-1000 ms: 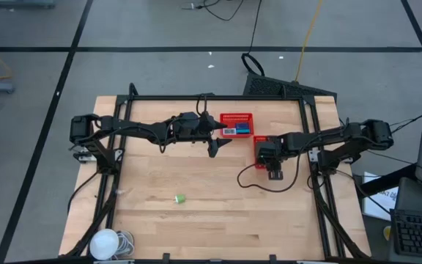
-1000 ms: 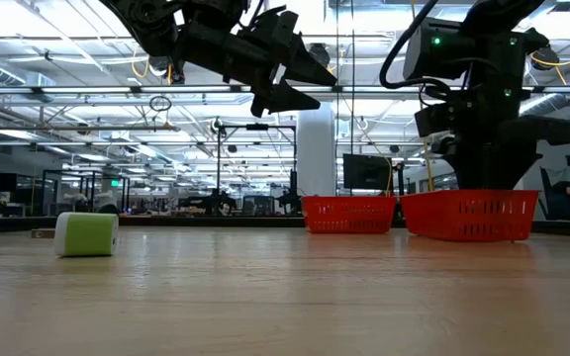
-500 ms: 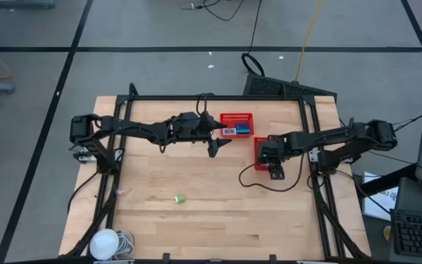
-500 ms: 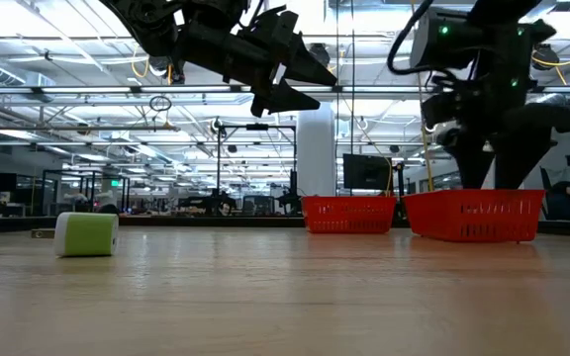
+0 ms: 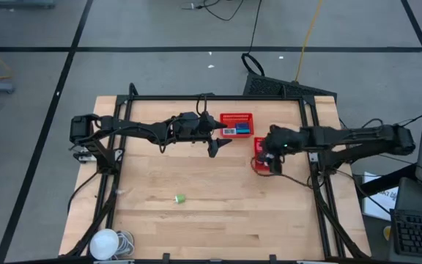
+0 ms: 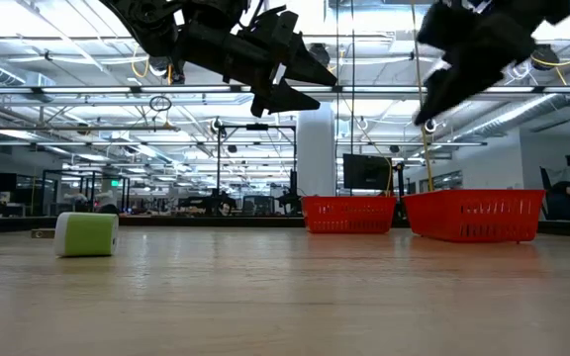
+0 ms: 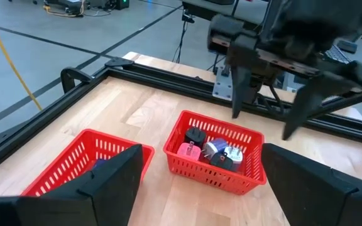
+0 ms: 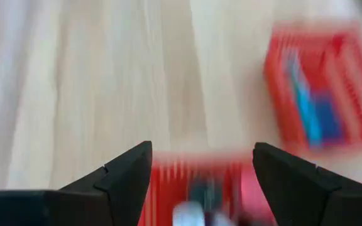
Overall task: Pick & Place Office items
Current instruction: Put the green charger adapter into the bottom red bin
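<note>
Red plastic mesh forms two small open baskets on the pale wood-grain bench (image 5: 160, 169), which is framed by a black metal rail. One basket (image 5: 237, 125) sits near the far edge and holds blue and white pieces. The other basket (image 7: 213, 157) stands just beside it toward the right arm and carries a cluster of small office items (image 7: 209, 152) in pink, black, blue and white. A green piece (image 5: 180, 198), rounded like a short roll, lies alone on bare wood, well apart from both baskets. The left pincer (image 5: 222, 141) hangs above the bench beside the far basket, its dark angular fingers spread and holding nothing. The right pincer (image 5: 268, 155) is raised over the second basket, fingers also spread and empty. A white dome-shaped object (image 5: 104, 243) rests at the near left corner. Beyond the bench lies grey floor with dark lines and loose cables; the level view shows a large hall with ceiling trusses and lights.
</note>
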`<act>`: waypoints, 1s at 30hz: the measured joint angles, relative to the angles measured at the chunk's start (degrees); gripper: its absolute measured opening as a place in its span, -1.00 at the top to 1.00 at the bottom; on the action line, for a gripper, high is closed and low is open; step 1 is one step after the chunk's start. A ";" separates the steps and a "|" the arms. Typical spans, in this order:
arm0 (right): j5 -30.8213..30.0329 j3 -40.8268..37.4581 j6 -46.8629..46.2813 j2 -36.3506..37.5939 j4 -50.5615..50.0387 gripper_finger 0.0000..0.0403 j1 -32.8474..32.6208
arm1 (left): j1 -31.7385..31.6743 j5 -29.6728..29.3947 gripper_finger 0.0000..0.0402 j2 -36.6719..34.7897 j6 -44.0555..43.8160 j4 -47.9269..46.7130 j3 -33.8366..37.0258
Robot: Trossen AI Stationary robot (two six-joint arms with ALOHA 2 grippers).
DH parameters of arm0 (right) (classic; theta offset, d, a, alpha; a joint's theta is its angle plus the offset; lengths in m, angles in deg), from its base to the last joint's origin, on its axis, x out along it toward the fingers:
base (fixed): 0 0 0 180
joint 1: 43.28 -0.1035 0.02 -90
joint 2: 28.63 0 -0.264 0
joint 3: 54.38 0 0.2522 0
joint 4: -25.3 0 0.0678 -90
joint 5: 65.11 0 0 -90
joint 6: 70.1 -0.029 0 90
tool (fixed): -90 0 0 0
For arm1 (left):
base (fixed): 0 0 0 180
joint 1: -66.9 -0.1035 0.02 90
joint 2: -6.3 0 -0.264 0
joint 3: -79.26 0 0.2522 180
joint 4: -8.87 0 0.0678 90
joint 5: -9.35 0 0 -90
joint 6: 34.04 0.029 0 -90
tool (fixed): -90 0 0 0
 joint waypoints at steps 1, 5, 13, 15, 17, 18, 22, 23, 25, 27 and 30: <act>0.03 -2.36 0.83 1.35 6.27 -0.30 0.00 | 0.00 0.00 -0.62 0.00 0.01 0.02 0.00; 0.48 -12.75 1.57 4.36 34.83 -0.30 -0.02 | 0.00 0.01 -0.58 0.00 -1.08 0.52 0.00; 8.95 -27.53 1.45 3.59 70.38 -0.30 -0.03 | 0.04 0.09 -0.59 0.02 -23.57 3.04 -0.02; 8.90 -28.60 0.83 3.57 71.30 -0.30 -0.02 | 0.04 0.05 -0.61 0.02 -26.51 3.43 -0.02; 8.79 -29.21 0.15 3.57 71.21 -0.30 -0.02 | 0.04 -1.19 -0.62 0.02 -26.74 4.15 -0.02; 8.79 -29.47 -0.43 3.57 71.20 -0.30 -0.02 | -0.01 -2.12 -0.62 0.02 -26.20 4.29 -0.02; 8.74 -30.14 -0.88 3.33 71.17 -0.30 -0.02 | -0.07 -4.14 -0.60 0.02 -24.76 3.98 -0.02; 8.72 -30.16 -0.72 3.33 71.16 -0.30 -0.02 | -0.07 -4.33 -0.60 0.02 -24.76 3.95 -0.02; 8.72 -30.16 -0.64 3.33 71.20 -0.30 -0.02 | -0.07 -4.33 -0.58 0.02 -24.32 3.65 -0.02; 8.72 -30.16 -0.56 3.33 71.12 -0.30 -0.02 | 0.03 -3.35 -0.57 0.02 -24.29 3.43 -0.02; 8.71 -30.16 -0.56 3.33 70.49 -0.30 -0.02 | 0.24 3.66 -0.56 0.02 -21.82 2.97 -0.04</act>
